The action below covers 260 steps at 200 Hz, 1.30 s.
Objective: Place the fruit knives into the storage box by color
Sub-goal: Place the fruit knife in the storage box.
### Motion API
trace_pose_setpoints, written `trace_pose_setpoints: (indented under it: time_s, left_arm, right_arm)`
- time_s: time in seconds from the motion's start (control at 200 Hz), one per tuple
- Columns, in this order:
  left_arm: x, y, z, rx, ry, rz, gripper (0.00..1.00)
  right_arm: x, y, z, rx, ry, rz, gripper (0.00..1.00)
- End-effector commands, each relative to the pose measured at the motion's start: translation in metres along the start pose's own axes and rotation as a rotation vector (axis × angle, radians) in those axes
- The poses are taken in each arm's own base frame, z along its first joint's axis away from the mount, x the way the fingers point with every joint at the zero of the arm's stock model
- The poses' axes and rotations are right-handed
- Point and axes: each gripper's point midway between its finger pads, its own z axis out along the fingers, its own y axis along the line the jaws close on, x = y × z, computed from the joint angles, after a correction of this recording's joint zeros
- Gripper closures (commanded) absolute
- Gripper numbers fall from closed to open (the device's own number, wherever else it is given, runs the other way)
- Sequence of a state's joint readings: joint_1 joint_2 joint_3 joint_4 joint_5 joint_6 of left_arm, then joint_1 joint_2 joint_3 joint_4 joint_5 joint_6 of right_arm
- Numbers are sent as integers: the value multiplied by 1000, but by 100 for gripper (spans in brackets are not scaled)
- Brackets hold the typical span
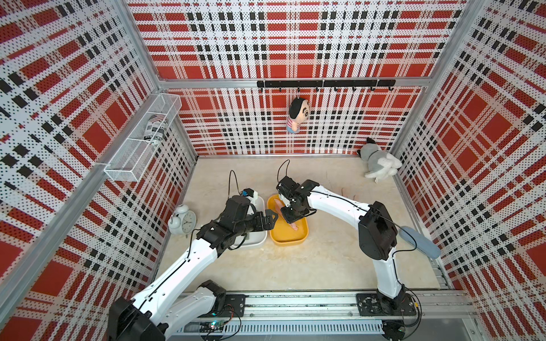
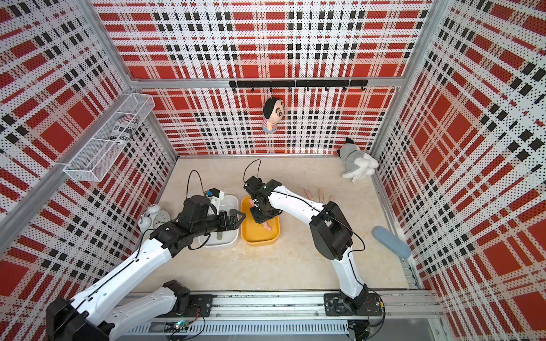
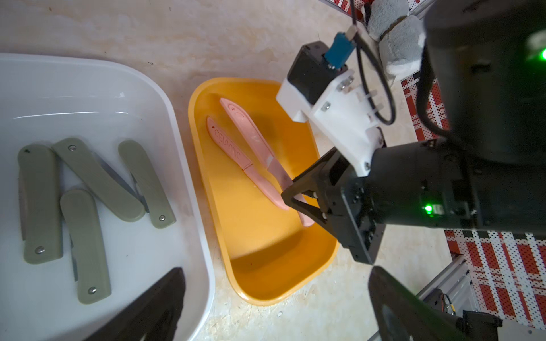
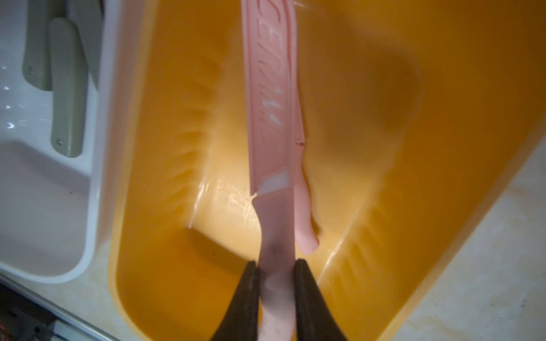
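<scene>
My right gripper is shut on the handle of a salmon-pink fruit knife, holding it low inside the yellow storage box. A second pink knife lies flat beside it on the box floor. Several olive-green knives lie in the white storage box, just left of the yellow one. More pink knives lie on the table behind the right arm. My left gripper hangs open and empty above the near rims of both boxes.
A white alarm clock stands left of the white box. A grey plush dog lies in the back right corner. A blue-grey pad rests by the right wall. A doll hangs on the back wall.
</scene>
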<state>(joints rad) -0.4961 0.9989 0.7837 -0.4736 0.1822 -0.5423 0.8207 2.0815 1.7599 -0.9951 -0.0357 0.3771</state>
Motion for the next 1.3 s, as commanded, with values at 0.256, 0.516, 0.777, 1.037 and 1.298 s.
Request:
trace_pose_setpoints:
  time_s: [0.256,0.516,0.777,1.037,1.298]
  left_arm:
    - [2,5,-1,-11,-1,-12,2]
    - [2,4,-1,-11,-1,-12,2]
    - [2,5,0,-13,0,-12,2]
    - [-1,2,-2,-5,-10,-11,2]
    - [-27,-17,-11,33,-64,2,2]
  right_arm:
    - [3,-27,25,62,33,10,79]
    - [0,-36,26,65,31,21,78]
    - [-4,-35,23,48,19,28,59]
    - [-23,-30,-3,30,-62,34,38]
    - [-54,-40,-47,7,-212,85,29]
